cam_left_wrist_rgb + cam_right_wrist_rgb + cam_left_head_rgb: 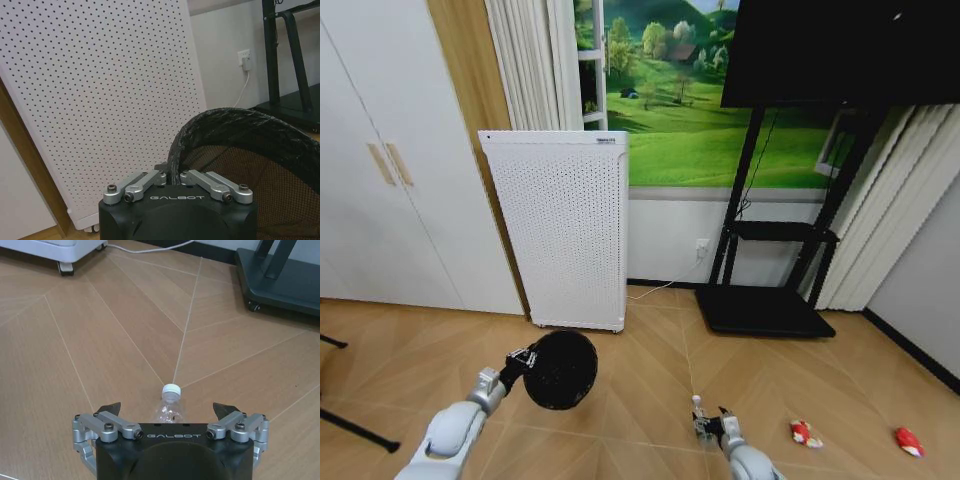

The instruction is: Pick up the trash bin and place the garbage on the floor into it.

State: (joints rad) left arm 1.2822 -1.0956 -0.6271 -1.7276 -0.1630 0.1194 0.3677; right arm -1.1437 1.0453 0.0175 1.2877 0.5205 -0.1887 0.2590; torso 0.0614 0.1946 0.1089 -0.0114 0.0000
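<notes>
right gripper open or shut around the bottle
Open. In the right wrist view the right gripper has its fingers spread wide on either side of the clear bottle, which stands upright on the floor, not yet clamped.

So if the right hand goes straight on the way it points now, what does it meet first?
Most likely the bottle: it stands between the open fingers of the right hand, directly ahead, cap up. Beyond it lies bare floor. How near the bottle is, I cannot tell.
</notes>
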